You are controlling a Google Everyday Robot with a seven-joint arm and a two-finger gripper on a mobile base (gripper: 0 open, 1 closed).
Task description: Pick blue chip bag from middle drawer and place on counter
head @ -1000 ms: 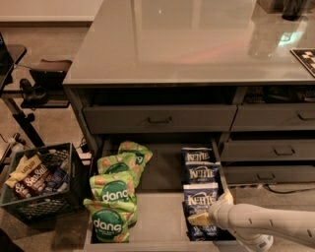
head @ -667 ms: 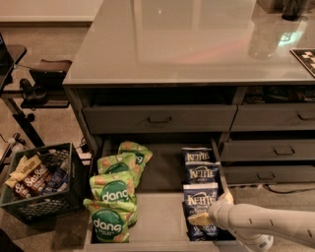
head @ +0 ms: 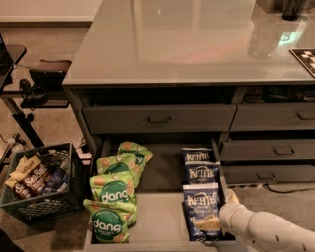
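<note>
The middle drawer [head: 162, 216] is pulled open below the glossy grey counter [head: 197, 44]. Three dark blue Kettle chip bags lie in a column on the drawer's right side: a far one [head: 197, 155], a middle one [head: 202, 173] and the nearest one [head: 200, 203]. My white arm reaches in from the lower right. The gripper [head: 222, 216] is at the right edge of the nearest blue bag, low over the drawer's front right corner. The arm's end is just right of the bag's lower right corner.
Several green "dang" bags [head: 114, 196] fill the drawer's left side. A closed drawer [head: 157, 118] sits above, and narrower closed drawers [head: 275, 147] are at the right. A black crate of snacks [head: 37, 183] stands on the floor at the left. Dark objects [head: 295, 10] stand on the counter's far right.
</note>
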